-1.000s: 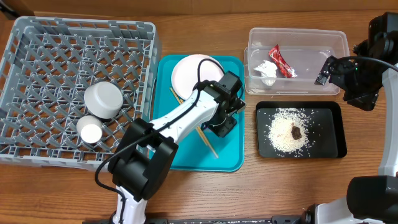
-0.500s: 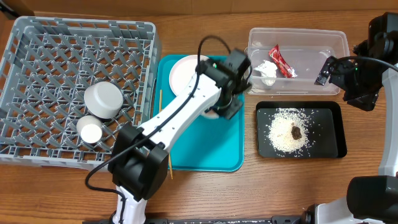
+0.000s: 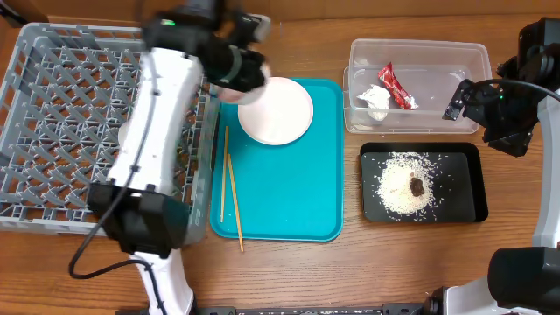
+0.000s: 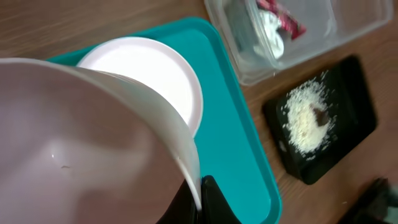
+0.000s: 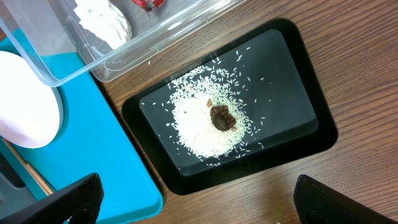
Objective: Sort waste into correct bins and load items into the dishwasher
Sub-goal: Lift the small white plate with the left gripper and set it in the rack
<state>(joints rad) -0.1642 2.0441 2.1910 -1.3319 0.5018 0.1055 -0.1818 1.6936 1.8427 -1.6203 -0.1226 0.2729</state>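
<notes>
Wood table (image 3: 394,262), bowl (image 4: 74,143) rim in L claw (image 4: 199,198)

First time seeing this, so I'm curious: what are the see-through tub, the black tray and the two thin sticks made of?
The tub looks like clear glossy plastic: the wrapper and tissue show through its walls. The black tray seems plastic too, smooth with a faint sheen, though coated metal is possible. The sticks look like bare wood: pale tan, matte.

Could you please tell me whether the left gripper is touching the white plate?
Not touching. In the left wrist view the left gripper pinches the rim of a pale pink bowl, while the white plate lies on the tray below.
</notes>
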